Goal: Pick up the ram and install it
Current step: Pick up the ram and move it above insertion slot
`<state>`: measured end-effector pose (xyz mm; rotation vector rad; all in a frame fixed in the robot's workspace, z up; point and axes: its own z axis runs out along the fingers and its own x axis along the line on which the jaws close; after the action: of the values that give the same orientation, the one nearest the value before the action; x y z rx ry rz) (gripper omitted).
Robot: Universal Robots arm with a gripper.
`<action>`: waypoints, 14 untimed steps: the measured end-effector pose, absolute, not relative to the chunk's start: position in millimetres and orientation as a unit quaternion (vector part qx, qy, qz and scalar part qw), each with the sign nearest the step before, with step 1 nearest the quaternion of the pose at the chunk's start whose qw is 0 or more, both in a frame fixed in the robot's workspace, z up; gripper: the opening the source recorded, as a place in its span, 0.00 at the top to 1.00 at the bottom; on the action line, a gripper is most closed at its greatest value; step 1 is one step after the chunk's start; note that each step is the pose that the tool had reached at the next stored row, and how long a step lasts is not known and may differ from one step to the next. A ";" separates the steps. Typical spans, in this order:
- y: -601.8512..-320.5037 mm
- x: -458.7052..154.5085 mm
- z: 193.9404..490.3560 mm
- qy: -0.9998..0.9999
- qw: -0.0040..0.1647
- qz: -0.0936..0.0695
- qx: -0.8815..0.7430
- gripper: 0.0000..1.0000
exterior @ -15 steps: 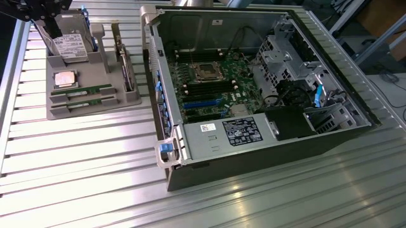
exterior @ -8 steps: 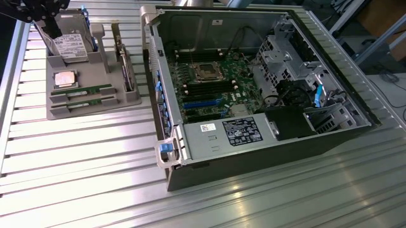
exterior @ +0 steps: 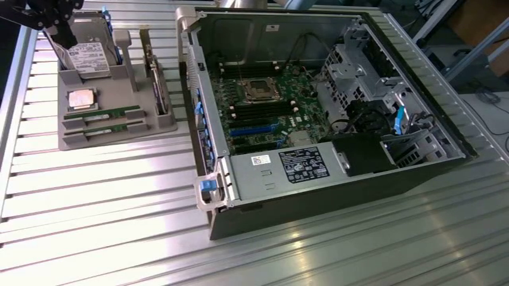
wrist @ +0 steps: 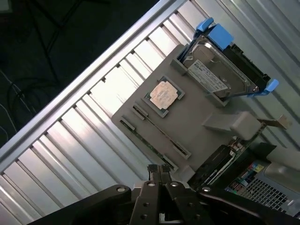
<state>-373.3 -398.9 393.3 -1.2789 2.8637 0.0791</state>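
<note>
Two green ram sticks (exterior: 104, 112) (exterior: 105, 126) lie side by side in slots at the front of a grey holder tray (exterior: 80, 142). In the wrist view they appear edge-on as thin strips (wrist: 161, 133) (wrist: 145, 143) in the same tray (wrist: 197, 126). My black gripper (exterior: 67, 40) hangs above the tray's far corner at the exterior view's left, over the hard drive (exterior: 86, 58), well apart from the ram. In the wrist view the gripper (wrist: 159, 169) is shut, fingertips pressed together with nothing between them.
The tray also holds a silver processor chip (exterior: 81, 98) (wrist: 163, 95), the hard drive (wrist: 219, 72) and an upright expansion card (exterior: 159, 89). An open computer case (exterior: 208, 196) lies at the exterior view's right, its motherboard (exterior: 263, 113) and black memory slots exposed. The table is ribbed metal.
</note>
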 end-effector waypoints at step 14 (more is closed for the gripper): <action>-398.9 -373.3 393.3 0.848 -0.001 0.025 -0.529 0.90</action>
<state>-373.3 -398.9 393.3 -1.6644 2.6664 0.0794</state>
